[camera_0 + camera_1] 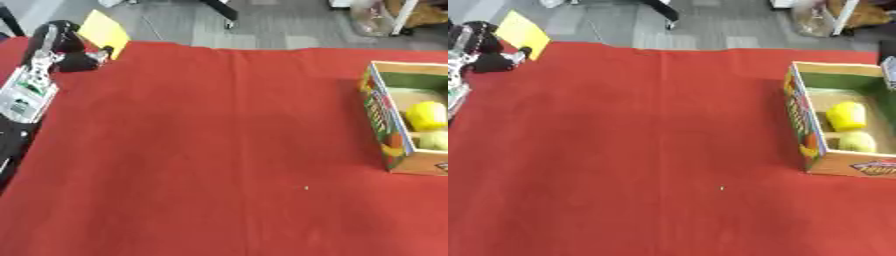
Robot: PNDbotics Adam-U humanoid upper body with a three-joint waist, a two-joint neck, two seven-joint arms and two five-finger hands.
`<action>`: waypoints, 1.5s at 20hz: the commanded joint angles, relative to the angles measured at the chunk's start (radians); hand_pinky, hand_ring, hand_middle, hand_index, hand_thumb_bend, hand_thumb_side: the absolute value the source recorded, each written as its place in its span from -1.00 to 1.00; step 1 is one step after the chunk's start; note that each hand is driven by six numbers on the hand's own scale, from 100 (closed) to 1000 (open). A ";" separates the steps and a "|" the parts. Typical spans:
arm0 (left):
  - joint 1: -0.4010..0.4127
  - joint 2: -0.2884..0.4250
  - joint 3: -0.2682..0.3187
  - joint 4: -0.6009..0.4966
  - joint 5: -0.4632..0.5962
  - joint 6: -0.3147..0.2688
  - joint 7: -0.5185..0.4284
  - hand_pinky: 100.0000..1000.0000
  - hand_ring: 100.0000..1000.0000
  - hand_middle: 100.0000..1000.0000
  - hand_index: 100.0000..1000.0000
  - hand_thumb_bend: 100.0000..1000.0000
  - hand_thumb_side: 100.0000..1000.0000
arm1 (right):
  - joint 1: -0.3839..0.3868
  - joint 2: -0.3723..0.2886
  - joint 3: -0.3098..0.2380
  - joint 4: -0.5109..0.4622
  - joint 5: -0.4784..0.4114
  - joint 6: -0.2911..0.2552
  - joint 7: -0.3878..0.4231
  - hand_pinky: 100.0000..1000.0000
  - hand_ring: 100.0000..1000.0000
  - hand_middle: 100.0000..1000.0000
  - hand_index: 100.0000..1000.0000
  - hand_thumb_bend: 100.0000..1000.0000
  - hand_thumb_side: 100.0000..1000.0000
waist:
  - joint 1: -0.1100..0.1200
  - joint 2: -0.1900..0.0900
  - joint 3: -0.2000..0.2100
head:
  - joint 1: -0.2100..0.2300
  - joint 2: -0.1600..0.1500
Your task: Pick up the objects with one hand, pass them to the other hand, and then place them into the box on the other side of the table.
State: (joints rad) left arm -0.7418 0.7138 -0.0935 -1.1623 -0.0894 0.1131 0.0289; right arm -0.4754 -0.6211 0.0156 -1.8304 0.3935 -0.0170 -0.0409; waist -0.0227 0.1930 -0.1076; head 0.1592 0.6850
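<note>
The fingers (98,54) of the left hand (74,55) are curled on a yellow block (105,31) at the red surface's (210,150) far left corner. Well to their right stands the box (802,125), holding a yellow thing (846,114) and a paler one (856,141). Grey floor (262,25) lies beyond.

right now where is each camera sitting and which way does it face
Left eye view: in the robot's head, looking down on the red table; the left hand and forearm show at the upper left, at a yellow block.
Right eye view: beside it in the head, looking down the same way; the left hand shows at the left edge, a bit of the right hand at the right edge.
Shared: the table, the block and the cardboard box at the right with two yellow things inside. The right hand shows only in the right eye view.
</note>
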 commanded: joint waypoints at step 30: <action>0.049 0.021 -0.330 -0.603 0.415 0.118 -0.498 0.38 -0.07 -0.27 -0.04 -0.71 -0.46 | -0.313 0.123 0.367 -0.084 0.050 -0.405 0.417 0.36 0.32 0.22 0.73 0.01 -0.39 | 0.007 -0.064 0.039 | -0.035 0.034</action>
State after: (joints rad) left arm -0.6715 0.7236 -0.4225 -1.7603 0.3161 0.2277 -0.4592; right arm -0.7665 -0.4934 0.3868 -1.9102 0.4294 -0.4080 0.3789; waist -0.0222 0.1578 -0.0682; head 0.1253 0.7157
